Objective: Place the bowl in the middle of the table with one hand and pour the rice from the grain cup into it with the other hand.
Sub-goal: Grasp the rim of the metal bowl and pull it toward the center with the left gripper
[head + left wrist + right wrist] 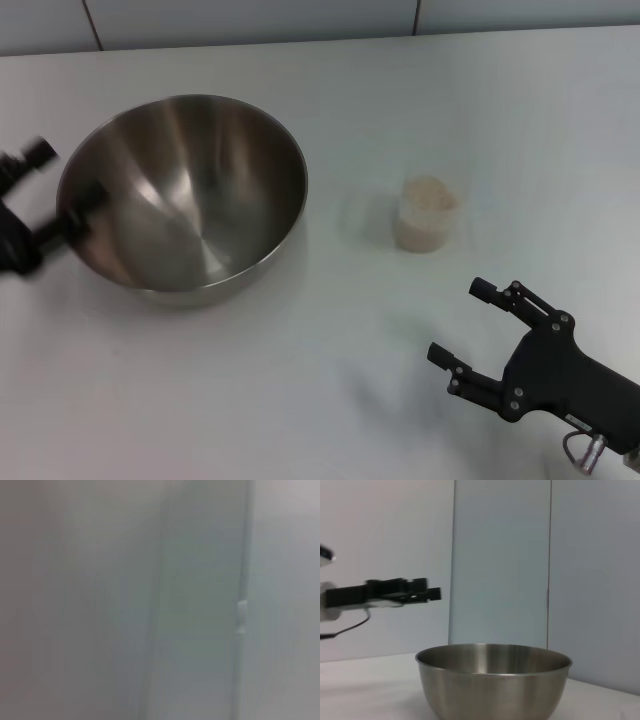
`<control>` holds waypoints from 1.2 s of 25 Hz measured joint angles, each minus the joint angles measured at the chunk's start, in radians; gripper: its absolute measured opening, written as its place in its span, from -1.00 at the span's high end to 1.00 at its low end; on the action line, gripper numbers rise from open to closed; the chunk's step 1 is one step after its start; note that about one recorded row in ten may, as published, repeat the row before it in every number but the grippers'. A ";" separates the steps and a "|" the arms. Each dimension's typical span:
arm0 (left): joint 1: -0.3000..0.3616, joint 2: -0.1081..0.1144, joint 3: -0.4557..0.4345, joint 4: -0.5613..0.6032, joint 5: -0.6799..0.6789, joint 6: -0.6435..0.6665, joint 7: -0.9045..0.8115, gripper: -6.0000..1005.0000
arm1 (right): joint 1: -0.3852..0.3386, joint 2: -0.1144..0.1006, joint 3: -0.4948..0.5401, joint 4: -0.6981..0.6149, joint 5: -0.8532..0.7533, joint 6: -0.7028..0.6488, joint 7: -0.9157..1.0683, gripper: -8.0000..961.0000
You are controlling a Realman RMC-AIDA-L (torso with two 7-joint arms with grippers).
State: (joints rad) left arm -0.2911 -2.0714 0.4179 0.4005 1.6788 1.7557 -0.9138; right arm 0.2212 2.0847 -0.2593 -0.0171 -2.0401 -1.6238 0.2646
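The bowl is sitting on the tabletop at about nine o'clock from centre, its steel interior bare of grain. The left end effector is hovering at the bowl's nine o'clock rim; it is blurred, and its fingers are spread, not pinching the rim, and in the right wrist view it is appearing above and behind the bowl. The grain cup is standing upright at about two o'clock, well apart from the bowl, with the rice filling it. The right end effector is waiting at five o'clock with fingers spread, holding nothing. Reaching to grip the bowl's rim seems to be the step in hand. Next, the right end effector likely needs to reach toward twelve o'clock and close around the cup.
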 joint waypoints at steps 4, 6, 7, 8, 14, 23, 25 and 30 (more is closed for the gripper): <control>-0.035 -0.003 -0.002 0.160 0.005 -0.114 -0.191 -0.70 | 0.001 0.000 0.001 0.004 0.000 0.003 -0.003 -0.74; -0.053 -0.003 0.139 0.350 0.022 -0.280 -0.401 -0.70 | 0.001 -0.001 0.004 0.005 0.001 0.003 -0.004 -0.74; -0.051 -0.002 0.190 0.401 0.028 -0.321 -0.450 -0.70 | 0.001 -0.001 0.004 0.005 0.003 0.003 -0.004 -0.74; -0.051 -0.002 0.190 0.401 0.028 -0.321 -0.450 -0.70 | 0.001 -0.001 0.005 0.005 0.003 0.003 -0.004 -0.74; -0.032 0.001 0.449 0.684 0.200 -0.541 -0.751 -0.70 | 0.001 0.000 0.006 0.005 0.006 -0.001 -0.004 -0.74; -0.110 -0.001 0.535 0.742 0.495 -0.580 -0.982 -0.69 | -0.003 -0.002 0.008 0.005 0.008 -0.007 -0.005 -0.74; -0.116 -0.001 0.539 0.740 0.516 -0.581 -0.994 -0.69 | -0.003 -0.002 0.008 0.005 0.007 -0.007 -0.005 -0.74; -0.141 -0.002 0.565 0.731 0.591 -0.598 -1.044 -0.69 | -0.002 -0.002 0.006 0.005 0.006 -0.008 -0.006 -0.74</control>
State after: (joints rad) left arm -0.4319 -2.0737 0.9830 1.1312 2.2700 1.1578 -1.9582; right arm 0.2189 2.0831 -0.2529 -0.0123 -2.0339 -1.6321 0.2591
